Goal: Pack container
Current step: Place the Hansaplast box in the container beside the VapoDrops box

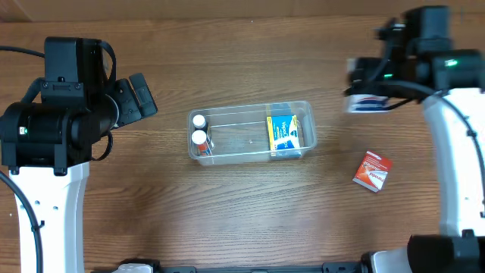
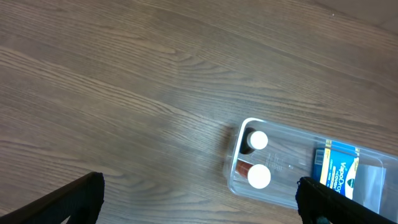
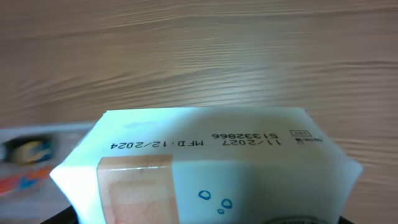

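Hanging over the far right of the wooden table [image 1: 227,220], the right gripper [image 1: 370,89] pinches a white carton [image 3: 205,168] printed with dates. The left gripper [image 1: 140,97], at the left, has its fingers [image 2: 74,199] spread wide. The container [image 1: 242,138] sits mid-table between the arms, two white-capped bottles [image 1: 199,139] at its left end, a blue-and-yellow box [image 1: 282,134] at its right end. A red-and-white packet [image 1: 372,171] lies on the table, near and right of it.

Overhead straight down; left wrist shares container [image 1: 242,140]; right wrist near box [image 3: 205,162].
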